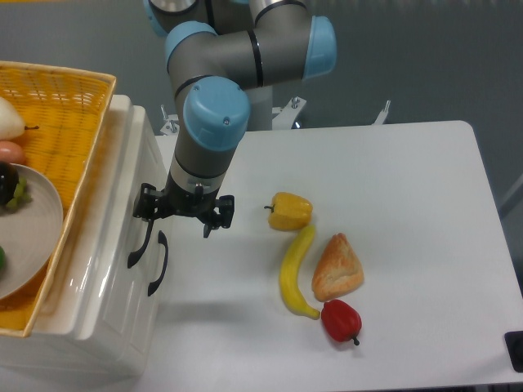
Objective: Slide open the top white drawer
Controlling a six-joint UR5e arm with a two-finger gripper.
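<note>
White table, gripper spread wide at top white drawer handle

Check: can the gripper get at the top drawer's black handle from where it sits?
Probably yes. The gripper hangs open right at the upper end of the black handle on the top white drawer, one finger beside it. Nothing lies between them.
</note>
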